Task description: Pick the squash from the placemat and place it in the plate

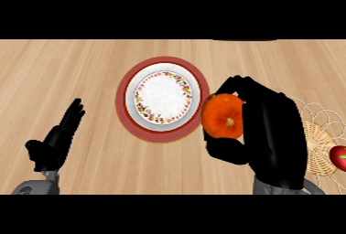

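Head view: pale wood counter [74,68]. The plate [162,97], white w/ a flowered band and a wide dark-red rim, sits a bit left of ctr. The right robot hand [273,132] comes in from the lower edge at approx 5 o'clock and grips the squash [223,116]: fingers curl over its top, thumb wraps under it. The squash is orange and round, w/ a small pale spot on the side facing up. It's off the placemat, held at the plate's 3–4 o'clock, its left side overlapping the red rim in this view; can't tell if it touches the plate. The woven placemat [319,137] lies at 4 o'clock, partly behind that hand, w/ a red fruit [340,157] at its lower right edge. The left robot hand [57,137] rests at 8 o'clock, open, fingers straight and pointing up, well apart from the plate.
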### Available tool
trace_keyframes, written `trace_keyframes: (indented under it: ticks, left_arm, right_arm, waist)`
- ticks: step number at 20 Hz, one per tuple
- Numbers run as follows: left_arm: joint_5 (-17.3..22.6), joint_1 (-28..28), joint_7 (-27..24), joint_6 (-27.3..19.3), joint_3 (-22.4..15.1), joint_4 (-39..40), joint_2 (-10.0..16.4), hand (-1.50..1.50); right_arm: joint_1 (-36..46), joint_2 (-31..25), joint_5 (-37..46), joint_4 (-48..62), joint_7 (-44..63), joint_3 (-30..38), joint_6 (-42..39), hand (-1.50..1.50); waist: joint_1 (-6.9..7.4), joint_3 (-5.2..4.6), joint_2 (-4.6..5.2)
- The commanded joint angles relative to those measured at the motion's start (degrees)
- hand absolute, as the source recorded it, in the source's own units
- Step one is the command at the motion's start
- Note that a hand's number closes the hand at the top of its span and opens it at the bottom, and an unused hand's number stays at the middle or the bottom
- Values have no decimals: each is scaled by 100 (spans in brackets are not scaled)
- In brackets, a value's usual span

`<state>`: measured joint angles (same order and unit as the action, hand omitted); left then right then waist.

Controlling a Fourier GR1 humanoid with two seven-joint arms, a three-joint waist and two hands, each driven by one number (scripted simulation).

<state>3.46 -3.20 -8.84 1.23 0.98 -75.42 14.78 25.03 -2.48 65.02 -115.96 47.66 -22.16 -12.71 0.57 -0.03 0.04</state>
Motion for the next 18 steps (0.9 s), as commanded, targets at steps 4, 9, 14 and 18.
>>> trace_keyframes:
  ticks: [4, 9, 14, 18]
  left_arm:
    - [-92, -251, 22, -13, 72, 180, -48, 0]
    - [-114, -5, 252, 40, -56, -287, -113, 0]
    - [-173, -459, 101, -52, 41, 233, -255, 0]
    - [-242, -390, 342, -7, -85, -78, -192, 0]
  right_arm:
    - [1045, 242, -449, 2207, 46, -332, 1346, 150]
    - [1899, 247, -915, 3726, 5, -463, 2375, 150]
    - [2581, 248, -1508, 5251, -208, -526, 3243, 150]
    - [2588, 248, -1886, 5298, 718, -908, 4728, -150]
  waist:
    - [33, 1, 16]
    - [104, 3, 17]
    - [98, 0, 42]
    - [210, 3, 45]
